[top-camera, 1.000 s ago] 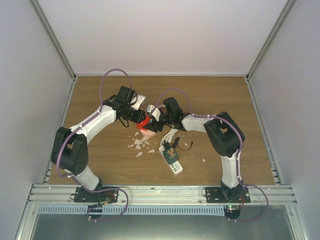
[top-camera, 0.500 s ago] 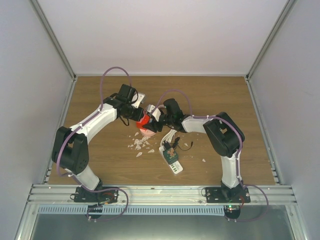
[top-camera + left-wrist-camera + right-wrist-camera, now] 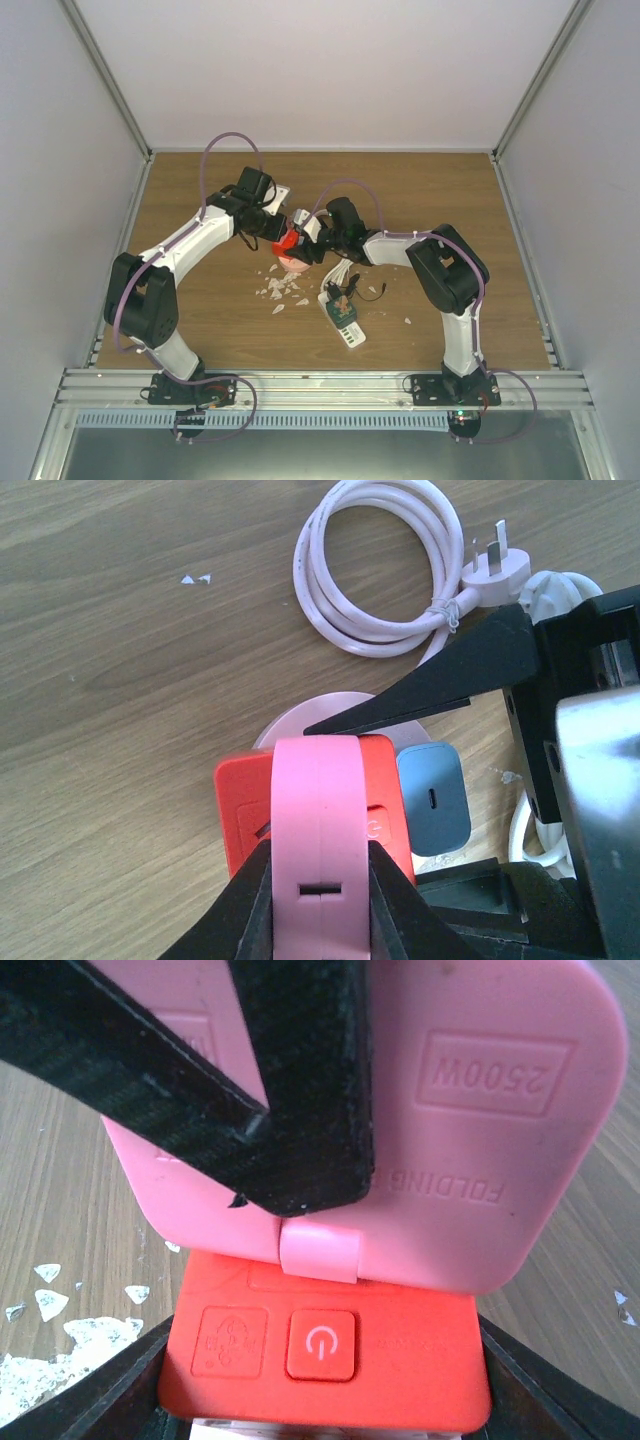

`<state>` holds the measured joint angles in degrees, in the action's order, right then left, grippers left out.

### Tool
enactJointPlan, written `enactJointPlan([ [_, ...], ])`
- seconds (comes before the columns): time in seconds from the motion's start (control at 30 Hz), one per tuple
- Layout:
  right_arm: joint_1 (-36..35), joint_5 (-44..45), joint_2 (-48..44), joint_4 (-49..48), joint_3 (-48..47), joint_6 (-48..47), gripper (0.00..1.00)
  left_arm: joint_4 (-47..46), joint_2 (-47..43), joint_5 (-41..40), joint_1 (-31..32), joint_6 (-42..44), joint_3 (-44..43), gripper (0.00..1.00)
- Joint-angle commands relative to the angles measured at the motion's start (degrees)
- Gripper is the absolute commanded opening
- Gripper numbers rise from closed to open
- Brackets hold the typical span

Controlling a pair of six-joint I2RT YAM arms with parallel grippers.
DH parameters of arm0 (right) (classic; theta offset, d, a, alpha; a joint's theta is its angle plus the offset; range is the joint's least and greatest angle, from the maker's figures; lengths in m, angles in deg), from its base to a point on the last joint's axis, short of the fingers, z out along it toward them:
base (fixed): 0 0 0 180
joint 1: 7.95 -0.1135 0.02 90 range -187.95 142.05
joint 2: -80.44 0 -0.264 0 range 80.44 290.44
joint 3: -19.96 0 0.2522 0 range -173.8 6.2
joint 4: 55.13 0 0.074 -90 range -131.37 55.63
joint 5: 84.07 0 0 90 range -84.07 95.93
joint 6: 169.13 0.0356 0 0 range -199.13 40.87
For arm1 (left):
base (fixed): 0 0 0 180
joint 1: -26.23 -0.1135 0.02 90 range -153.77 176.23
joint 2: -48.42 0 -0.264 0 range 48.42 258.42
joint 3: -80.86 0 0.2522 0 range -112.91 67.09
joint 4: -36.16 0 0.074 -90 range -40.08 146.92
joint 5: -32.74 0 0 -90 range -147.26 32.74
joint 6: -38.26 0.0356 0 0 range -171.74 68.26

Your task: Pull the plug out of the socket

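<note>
- Pink plug is seated in the red socket, near the middle of the desk between the two arms. Not yet parted.
- Left jaws are pinched narrow on the plug's two flanks. Right jaws stand half-wide, bracing the socket body on both sides.
- Judgement: draw the plug straight along its pin axis, away from the socket face, while the right side only anchors. A twist could lever the pins or let the smooth plastic slip.
- Just beside the red block sits a blue-grey section of the same socket, and beyond it a coiled white cable with its own plug.
- Desk is wood grain with white scraps scattered on it. A white power strip lies nearer the arm bases.
- Room: pale walls enclose three sides.
</note>
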<state>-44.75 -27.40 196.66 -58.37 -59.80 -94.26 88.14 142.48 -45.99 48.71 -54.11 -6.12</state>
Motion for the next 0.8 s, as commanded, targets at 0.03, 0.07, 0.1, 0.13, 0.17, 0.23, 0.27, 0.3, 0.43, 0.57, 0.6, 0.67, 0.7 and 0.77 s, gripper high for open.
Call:
enactJointPlan([
  [0.03,0.0,4.3,2.6,3.1,1.8,-1.0,0.16,-0.8,-2.6,1.8,0.3,-0.3,-3.7,0.1],
  [0.07,0.0,4.4,2.6,3.2,1.8,-1.0,0.16,-0.8,-2.8,1.8,0.3,-0.3,-3.7,0.1],
  [0.1,0.0,4.4,2.7,3.2,1.9,-1.1,0.16,-0.7,-2.9,2.0,0.3,-0.4,-3.7,0.1],
  [0.13,0.0,4.3,2.7,3.3,1.9,-1.1,0.16,-0.6,-3.1,1.9,0.2,-0.3,-3.6,0.1],
  [0.17,0.0,4.3,2.8,3.3,1.9,-1.2,0.16,-0.7,-3.2,1.9,0.2,-0.4,-3.5,0.09],
  [0.23,0.0,4.3,3.0,3.4,1.9,-1.2,0.16,-0.5,-3.4,2.3,-0.5,-0.5,-3.5,0.09],
  [0.27,0.0,4.4,3.2,3.4,1.9,-1.3,0.16,-0.6,-3.6,2.7,-0.8,-0.5,-3.5,0.09],
  [0.3,0.0,4.4,3.3,3.5,1.9,-1.3,0.16,-0.5,-3.7,3.1,-1.2,-0.6,-3.3,0.09],
  [0.43,0.0,4.5,3.6,3.5,2.0,-1.3,0.16,0.1,-3.8,5.2,-3.3,-0.8,-3.4,0.06],
  [0.57,0.0,4.6,3.7,3.7,2.0,-1.4,0.15,0.0,-4.0,7.9,-4.7,-1.0,-2.9,0.05],
  [0.6,0.0,4.6,3.7,3.7,2.0,-1.4,0.15,-0.1,-4.2,8.9,-5.0,-1.1,-2.6,0.05],
  [0.67,0.0,4.5,3.7,3.7,2.1,-1.4,0.15,-0.5,-4.4,10.4,-5.7,-1.4,-2.2,0.05],
  [0.7,0.0,4.6,3.8,3.7,2.1,-1.4,0.15,-0.6,-4.5,10.5,-5.8,-1.5,-2.2,0.05],
  [0.77,0.0,4.6,3.8,3.8,2.1,-1.4,0.15,-0.6,-4.8,10.6,-5.9,-1.4,-2.1,0.05],
])
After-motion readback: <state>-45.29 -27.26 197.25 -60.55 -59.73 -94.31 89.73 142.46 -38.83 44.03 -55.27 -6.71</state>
